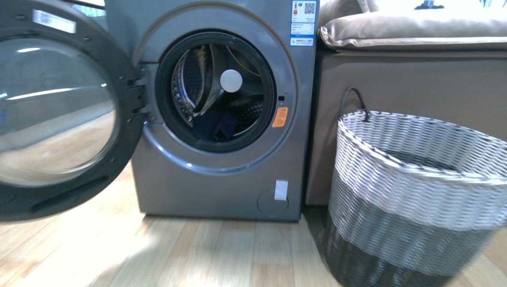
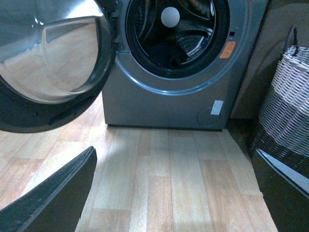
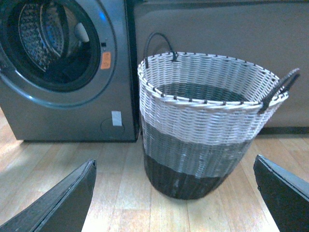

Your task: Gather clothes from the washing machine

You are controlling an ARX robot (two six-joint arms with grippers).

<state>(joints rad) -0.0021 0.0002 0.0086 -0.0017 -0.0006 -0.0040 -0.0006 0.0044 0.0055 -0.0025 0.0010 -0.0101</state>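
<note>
The grey washing machine (image 1: 209,179) stands on the wood floor with its round door (image 1: 57,107) swung wide open to the left. Dark navy clothes (image 1: 216,127) lie low in the perforated drum, also seen in the left wrist view as clothes (image 2: 164,50). My left gripper (image 2: 176,193) is open above bare floor, well short of the machine (image 2: 164,104). My right gripper (image 3: 176,193) is open too, facing the woven basket (image 3: 203,125), with the machine (image 3: 63,111) beside it. Neither arm shows in the front view.
The white-grey-black woven basket (image 1: 412,203) with dark handles stands right of the machine. Behind it is a brown sofa (image 1: 412,78) with a beige cushion. The open door (image 2: 48,72) juts out over the floor on the left.
</note>
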